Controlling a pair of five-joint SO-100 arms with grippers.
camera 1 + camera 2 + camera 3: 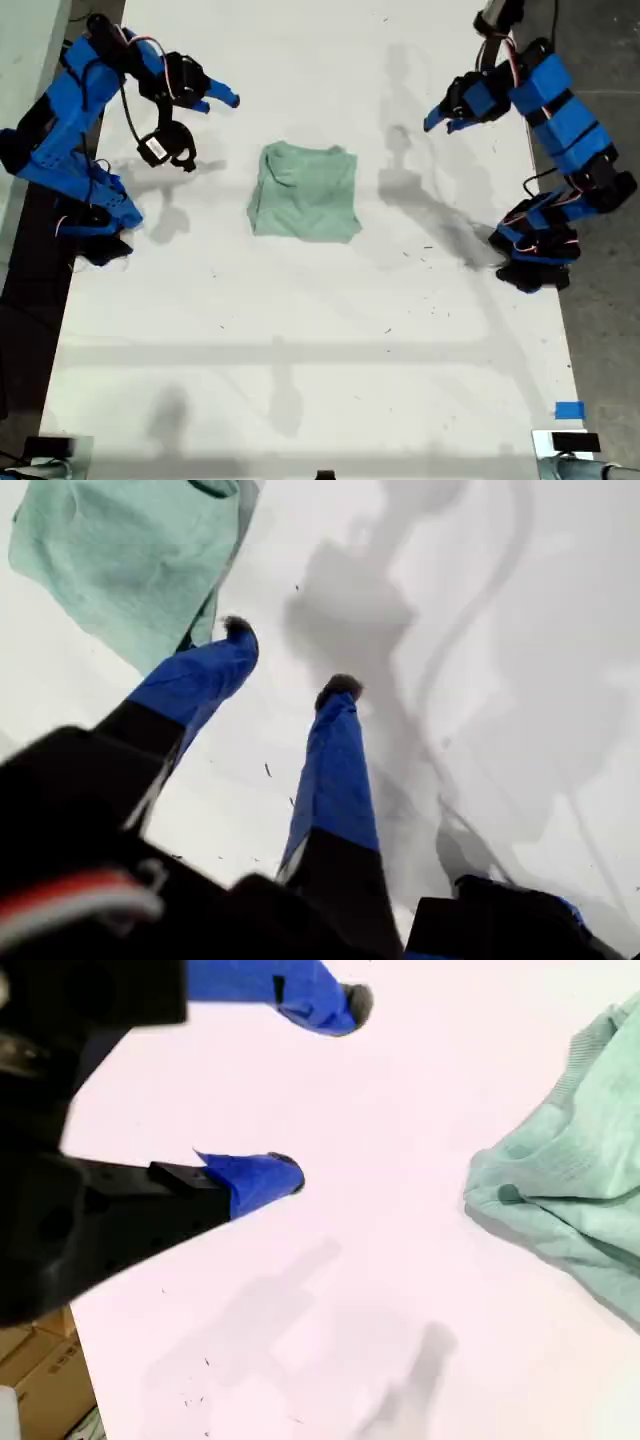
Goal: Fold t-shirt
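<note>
My first end effector (289,660) is spread wide and empty, hanging above bare tabletop (300,340) just short of the t-shirt (305,192). My second end effector (320,1090) is likewise spread, holding nothing, near the cloth's other side. The t-shirt lies mid-tabletop as a compact, slightly rumpled rectangle. Any last fold likely needs both pinching matching corners through all layers, lifting low and laying the edge over evenly.

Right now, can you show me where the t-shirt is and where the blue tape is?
t-shirt (305,192), exterior view, middle of the folded cloth.
blue tape (569,410), exterior view, middle of the strip.
</note>
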